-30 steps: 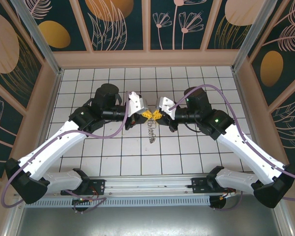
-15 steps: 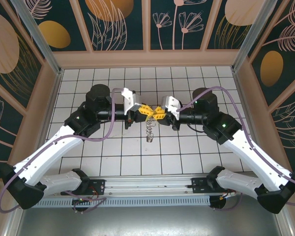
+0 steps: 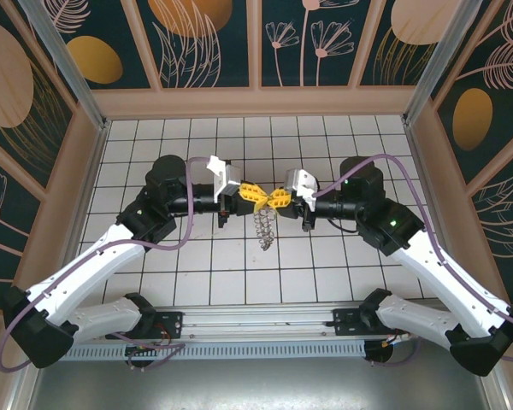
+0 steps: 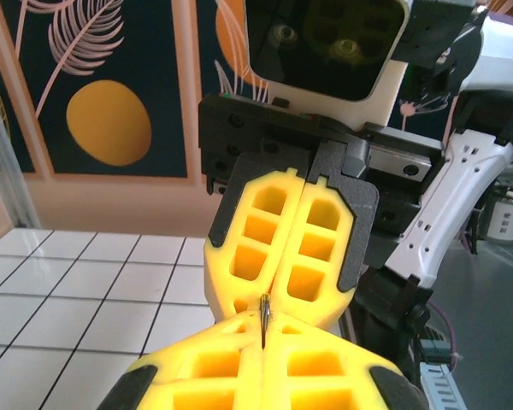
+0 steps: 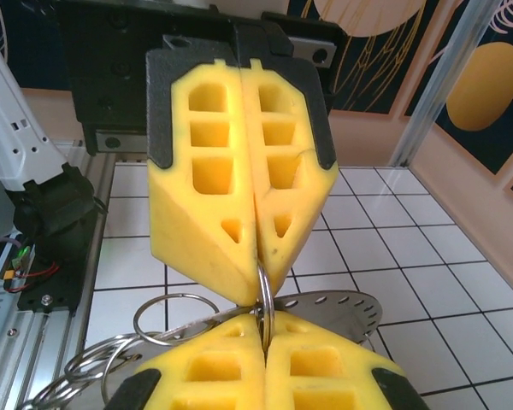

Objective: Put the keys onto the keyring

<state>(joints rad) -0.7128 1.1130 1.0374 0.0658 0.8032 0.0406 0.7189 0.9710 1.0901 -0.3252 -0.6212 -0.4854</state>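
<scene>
The keyring (image 3: 263, 229) hangs in mid-air over the middle of the bench (image 3: 325, 256), a short string of silvery wire loops dangling below the spot where the two arms meet. From the right wrist, one thin loop (image 5: 264, 299) stands on edge, nipped between yellow fingertips, with more loops and a flat perforated plate (image 5: 338, 309) spilling out behind. Whether the keys are somewhere in that cluster is too small for me to tell.

The left tool (image 3: 258, 196) and the right tool (image 3: 276, 198) sit nose to nose, both clenched on that same thin wire, so the keyring is carried by both at once.

What worries me is how little metal each has hold of. The wire sits right at the tips. If either arm twists or pulls away even a little out of step, I'd expect the loop to slide free and the whole bunch to drop to the bench. Or the loop could be bent out of shape.

Compared with a second ago, both elbows have swung outward and the wrists have straightened. The tools now face each other in a nearly level line rather than angling in. The dangling loops hang in much the same place.
</scene>
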